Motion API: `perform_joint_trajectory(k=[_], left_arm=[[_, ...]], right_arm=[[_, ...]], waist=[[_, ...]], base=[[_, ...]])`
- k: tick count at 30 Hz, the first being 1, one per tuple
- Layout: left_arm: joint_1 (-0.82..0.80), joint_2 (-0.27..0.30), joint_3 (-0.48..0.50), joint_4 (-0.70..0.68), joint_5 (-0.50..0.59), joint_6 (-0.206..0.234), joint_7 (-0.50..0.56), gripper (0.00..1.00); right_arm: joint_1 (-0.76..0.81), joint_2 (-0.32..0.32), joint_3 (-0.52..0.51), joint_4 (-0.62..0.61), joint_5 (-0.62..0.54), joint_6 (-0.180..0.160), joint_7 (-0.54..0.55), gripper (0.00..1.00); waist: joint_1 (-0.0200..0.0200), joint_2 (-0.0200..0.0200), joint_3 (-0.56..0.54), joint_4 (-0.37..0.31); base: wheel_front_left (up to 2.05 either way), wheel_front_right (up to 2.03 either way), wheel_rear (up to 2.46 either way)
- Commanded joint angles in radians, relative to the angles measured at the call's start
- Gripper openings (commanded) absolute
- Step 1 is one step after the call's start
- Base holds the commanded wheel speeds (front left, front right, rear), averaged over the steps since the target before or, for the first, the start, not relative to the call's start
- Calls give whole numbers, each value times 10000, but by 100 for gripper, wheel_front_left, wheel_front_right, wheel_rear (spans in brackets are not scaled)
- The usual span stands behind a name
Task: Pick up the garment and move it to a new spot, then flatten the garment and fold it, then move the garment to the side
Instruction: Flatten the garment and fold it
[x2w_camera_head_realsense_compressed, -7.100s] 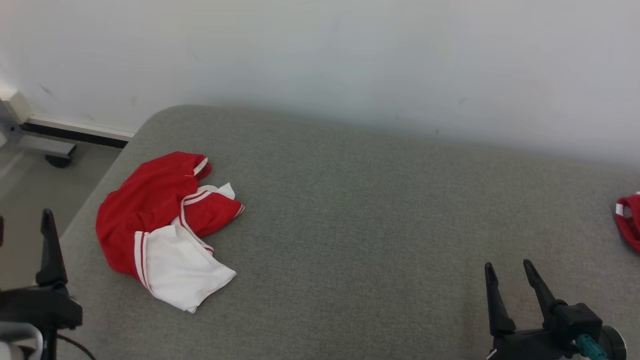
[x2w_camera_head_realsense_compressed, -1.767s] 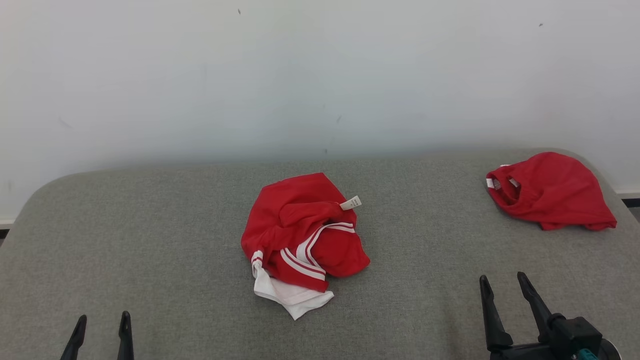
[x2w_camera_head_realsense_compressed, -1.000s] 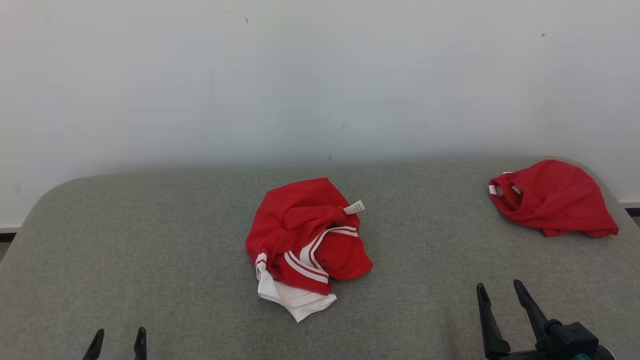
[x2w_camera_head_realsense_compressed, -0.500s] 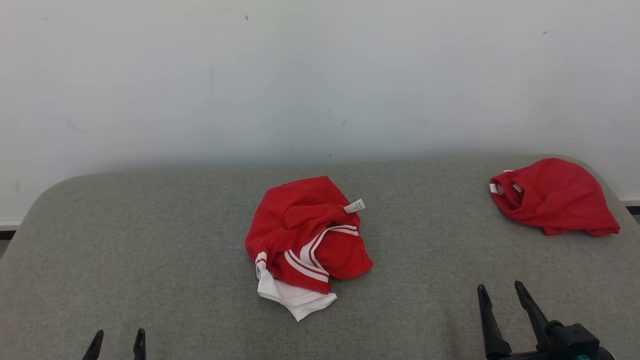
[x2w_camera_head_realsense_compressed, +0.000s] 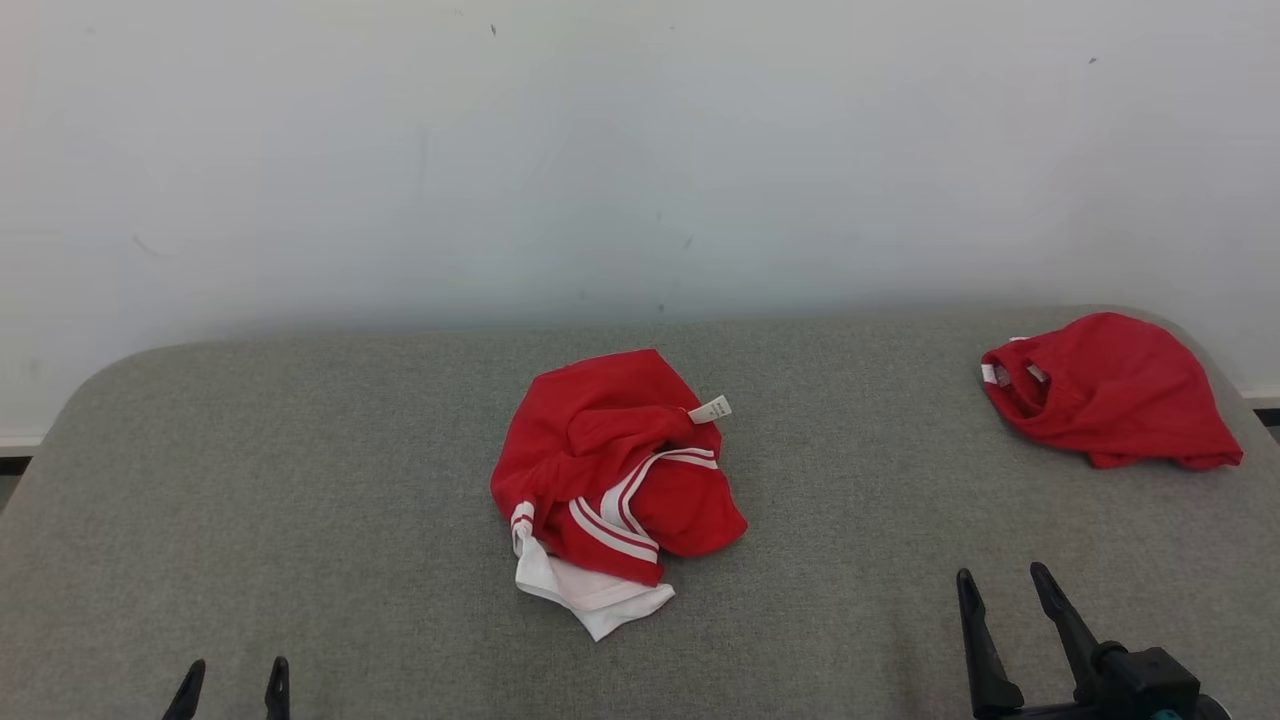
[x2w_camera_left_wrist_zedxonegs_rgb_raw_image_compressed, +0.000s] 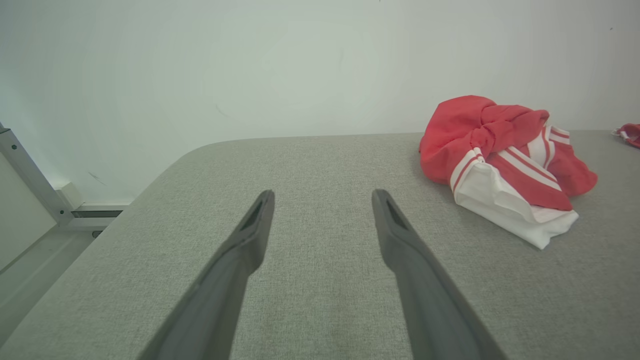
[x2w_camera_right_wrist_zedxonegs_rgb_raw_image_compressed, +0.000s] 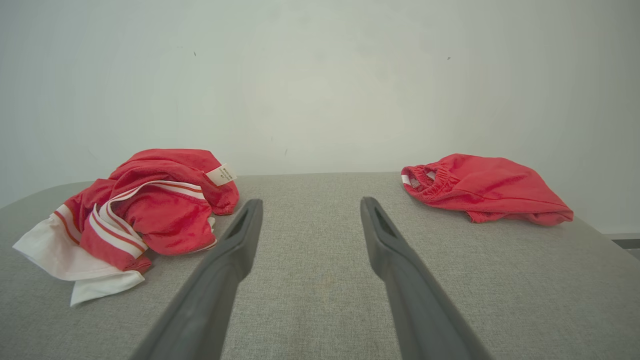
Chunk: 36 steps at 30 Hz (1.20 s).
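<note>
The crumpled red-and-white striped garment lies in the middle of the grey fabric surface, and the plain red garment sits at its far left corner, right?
Not quite: the head view shows the plain red garment at the far right corner of the grey fabric surface. The crumpled red-and-white striped garment does lie in the middle.

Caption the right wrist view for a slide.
Open right gripper over grey fabric surface, between crumpled red-and-white garment and plain red garment.

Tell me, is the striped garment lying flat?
No, the striped garment sits crumpled in a heap on the grey surface.
</note>
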Motion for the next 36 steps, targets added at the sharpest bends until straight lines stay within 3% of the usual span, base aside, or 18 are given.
perform_joint_trajectory(k=[1,22,36], left_arm=[[-85,48,7,20,-25,-5,-61,100],[-145,88,-79,9,-189,180,-103,100],[-1442,-218,-919,250,31,-131,-59,100]], right_arm=[[74,14,-5,-5,53,-25,1,100],[8,-39,-9,55,84,-25,1,100],[-146,-132,178,75,106,-25,1,100]], waist=[[0,-1,2,3],[0,-1,-17,-34],[0,-1,160,-675]], base=[[0,0,0],[0,0,0],[0,0,0]])
